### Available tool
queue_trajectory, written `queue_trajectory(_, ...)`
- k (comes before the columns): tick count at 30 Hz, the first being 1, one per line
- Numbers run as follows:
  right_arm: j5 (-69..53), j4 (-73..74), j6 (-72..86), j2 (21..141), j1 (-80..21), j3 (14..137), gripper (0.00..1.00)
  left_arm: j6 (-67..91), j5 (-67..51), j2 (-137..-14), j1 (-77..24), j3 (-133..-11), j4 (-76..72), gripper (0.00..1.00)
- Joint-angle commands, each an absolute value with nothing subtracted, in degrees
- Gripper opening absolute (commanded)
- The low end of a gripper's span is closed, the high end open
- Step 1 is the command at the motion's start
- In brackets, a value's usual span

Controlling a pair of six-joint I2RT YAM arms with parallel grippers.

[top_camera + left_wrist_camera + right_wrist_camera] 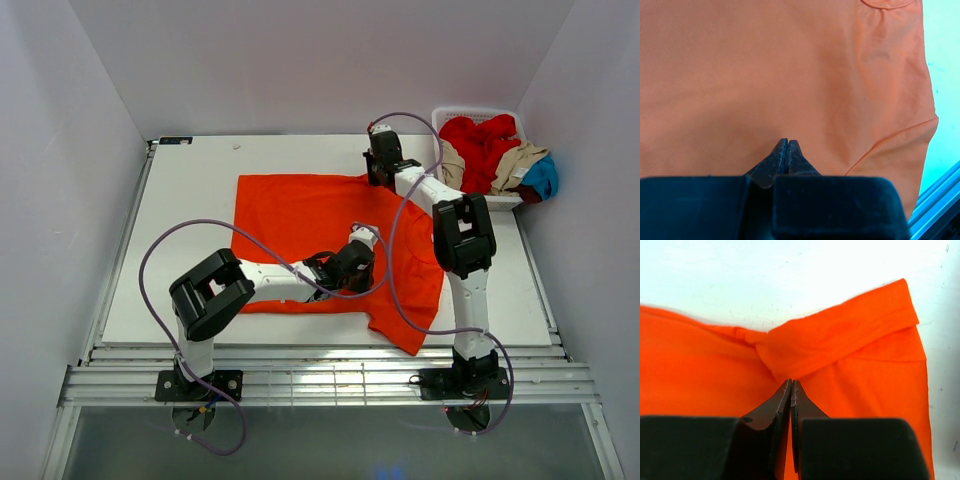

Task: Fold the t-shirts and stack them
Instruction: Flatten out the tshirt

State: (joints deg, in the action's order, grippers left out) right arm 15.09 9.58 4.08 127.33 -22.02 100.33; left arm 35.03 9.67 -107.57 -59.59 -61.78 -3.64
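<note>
White tabletop (pixel 190 200), plain pale walls (pixel 300 60) closing in on three sides, a slatted metal rail (pixel 330 378) along the near edge. The orange t-shirt (pixel 300 215) lies spread mid-table, both arms crossing over it and hiding parts. The left gripper (pixel 787 143) is low over the shirt's near middle, jaws pressed together. The right gripper (pixel 791 383) is at the far right corner, jaws pressed together at a twisted bunch of sleeve; whether cloth is caught between them is hard to tell. Far right, a white basket (pixel 480 112) holds a red t-shirt (pixel 485 140), a tan t-shirt (pixel 522 160) and a blue t-shirt (pixel 546 178), heaped, their shapes unclear.
</note>
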Motion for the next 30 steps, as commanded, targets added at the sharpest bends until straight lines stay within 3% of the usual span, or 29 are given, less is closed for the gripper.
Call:
queue_trajectory(1,13.3,11.9,3.5,130.9,-21.3,105.6,0.08,36.5,9.8,-106.4,-59.8,-60.6,-5.4,0.00)
queue_trajectory(16,12.8,11.8,4.2,137.1,-20.7,109.8,0.08,40.0,10.5,-107.6,-62.1,-56.2,-5.9,0.00)
queue_trajectory(30,20.4,4.9,7.6,139.7,-19.4,117.9,0.08,45.5,9.8,-109.9,-64.6,-49.6,-7.2,0.00)
